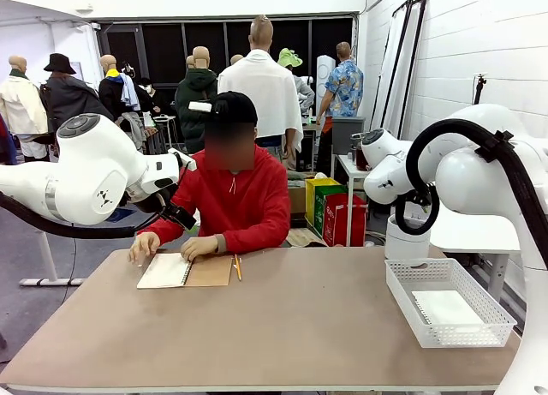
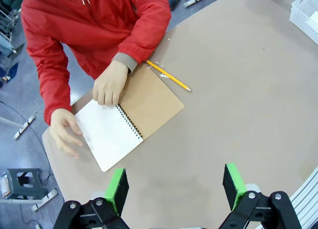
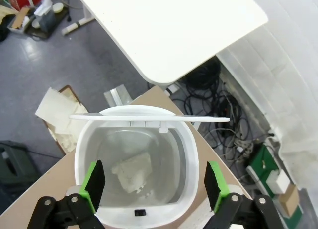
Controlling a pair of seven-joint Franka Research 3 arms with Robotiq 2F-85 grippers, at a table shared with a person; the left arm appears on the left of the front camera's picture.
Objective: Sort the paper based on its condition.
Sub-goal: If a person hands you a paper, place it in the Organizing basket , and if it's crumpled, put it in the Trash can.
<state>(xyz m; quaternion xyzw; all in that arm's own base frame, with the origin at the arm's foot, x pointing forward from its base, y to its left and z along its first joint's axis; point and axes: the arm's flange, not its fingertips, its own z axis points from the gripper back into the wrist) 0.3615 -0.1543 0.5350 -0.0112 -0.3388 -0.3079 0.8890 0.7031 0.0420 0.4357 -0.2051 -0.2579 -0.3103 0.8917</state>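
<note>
Paper, a crumpled white wad (image 3: 131,172), lies in the round white bin (image 3: 84,154) between and beyond the right gripper (image 3: 155,188)'s spread fingers (apparently discarded as damaged); left gripper (image 2: 175,188) also open.

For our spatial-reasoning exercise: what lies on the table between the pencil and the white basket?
Nothing: in the front view the stretch of tabletop between the pencil and the white basket is bare.
</note>
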